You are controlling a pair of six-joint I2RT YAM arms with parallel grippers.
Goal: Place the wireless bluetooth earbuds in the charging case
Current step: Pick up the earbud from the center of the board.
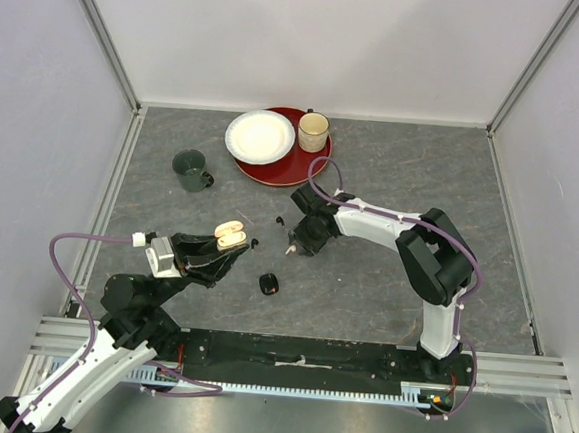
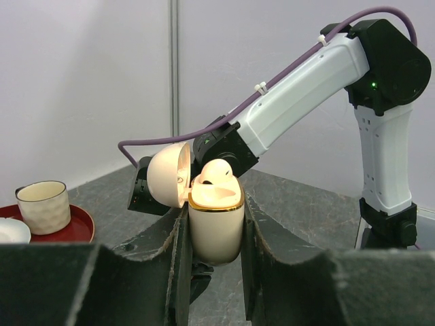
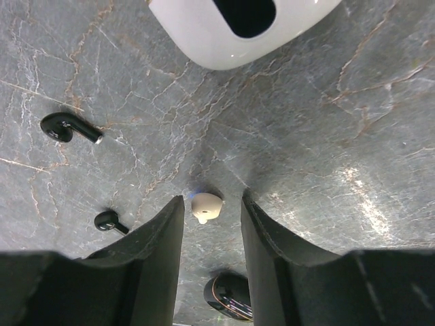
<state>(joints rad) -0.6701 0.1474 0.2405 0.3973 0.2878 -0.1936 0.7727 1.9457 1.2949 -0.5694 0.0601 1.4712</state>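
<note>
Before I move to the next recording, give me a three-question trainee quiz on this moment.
1. Fill in: the right wrist view shows ___ black earbuds lying on the table.
2. What lies between the right gripper's open fingers? A) a black earbud B) a beige earbud C) nothing
3. True or false: the left gripper holds the beige charging case with its lid shut.
Key: 1 two; 2 B; 3 false, the lid is open.

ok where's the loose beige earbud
Right wrist view: the beige earbud lies on the table between the right fingers, two black earbuds toward the picture's left.
</note>
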